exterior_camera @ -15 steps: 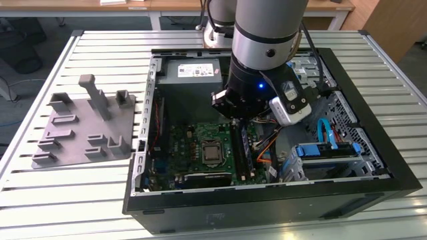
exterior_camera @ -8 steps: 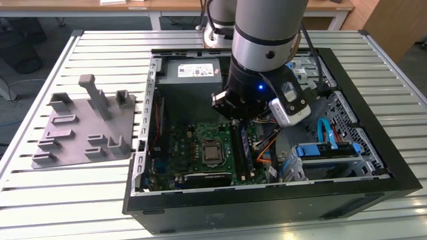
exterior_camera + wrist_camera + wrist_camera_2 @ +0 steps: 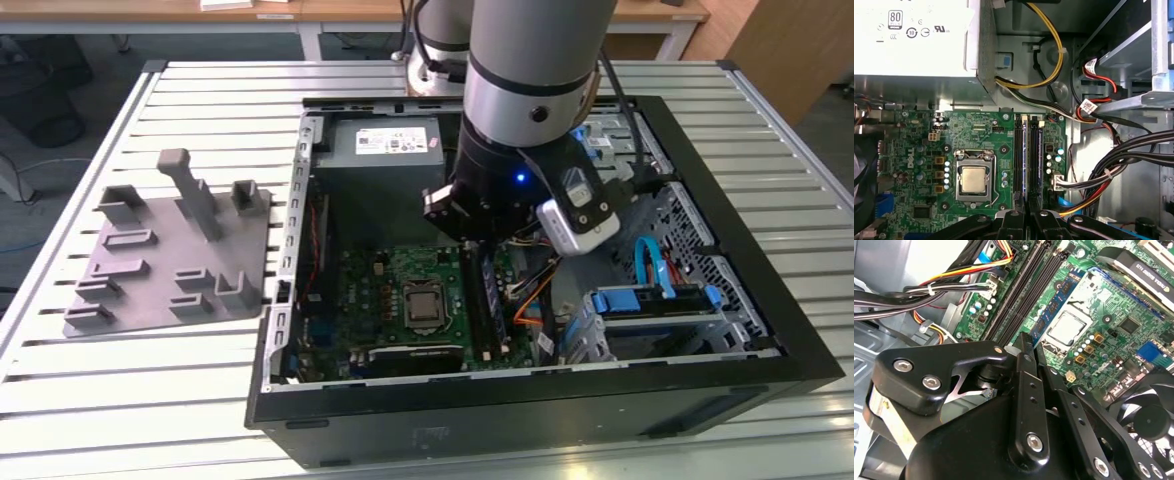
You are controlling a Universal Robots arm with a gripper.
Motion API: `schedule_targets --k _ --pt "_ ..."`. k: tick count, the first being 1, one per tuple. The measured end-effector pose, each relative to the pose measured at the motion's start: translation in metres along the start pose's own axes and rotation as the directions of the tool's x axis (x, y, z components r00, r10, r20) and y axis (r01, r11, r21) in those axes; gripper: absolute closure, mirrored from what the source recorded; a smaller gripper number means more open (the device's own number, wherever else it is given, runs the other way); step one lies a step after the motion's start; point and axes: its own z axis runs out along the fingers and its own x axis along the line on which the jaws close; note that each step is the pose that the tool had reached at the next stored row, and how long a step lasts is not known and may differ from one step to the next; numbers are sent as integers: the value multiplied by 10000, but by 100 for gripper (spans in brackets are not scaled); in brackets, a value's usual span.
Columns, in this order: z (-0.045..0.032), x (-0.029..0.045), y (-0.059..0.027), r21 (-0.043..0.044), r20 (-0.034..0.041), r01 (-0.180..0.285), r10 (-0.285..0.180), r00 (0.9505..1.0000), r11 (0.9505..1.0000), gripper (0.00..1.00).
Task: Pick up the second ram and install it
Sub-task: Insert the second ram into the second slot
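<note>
**End effector low over the memory slots inside the open case**

The arm reaches down into the open computer case [image 3: 694, 400], which lies on the slatted surface [image 3: 134, 400]. The end effector [image 3: 1026, 216] hangs just above the motherboard [image 3: 979, 130], directly over the long black slot rails [image 3: 1017, 155] beside the processor socket [image 3: 974, 179].

In the first wrist view its black fingers [image 3: 1013, 222] stand narrow, close together on either side of a thin blue-green edge that runs along the slots. That edge is the second ram [image 3: 1059, 302]; in the second wrist view it stands on edge in the row of rails, one end meeting the fingertips. Whether it is fully seated cannot be told.

In the exterior view, the grey plastic tray [image 3: 147, 290] with upright blocks sits on the surface at the exterior view's left, well apart from the case.
</note>
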Motion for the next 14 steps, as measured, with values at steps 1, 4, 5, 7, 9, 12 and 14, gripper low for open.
schedule_targets --k 1,4,5,7,9,12,14 --pt "3 0 0 1 0 0 0 10000 10000 86" --pt "13 0 -1 1 0 0 0 10000 10000 86" --pt "16 0 -1 0 0 0 0 10000 10000 86" --pt "22 0 -1 1 0 0 0 10000 10000 86" --pt "27 0 -1 1 0 0 0 10000 10000 86" --pt "34 1 -2 0 0 0 0 10000 10000 86" --pt "38 0 -2 0 0 0 0 10000 10000 86"
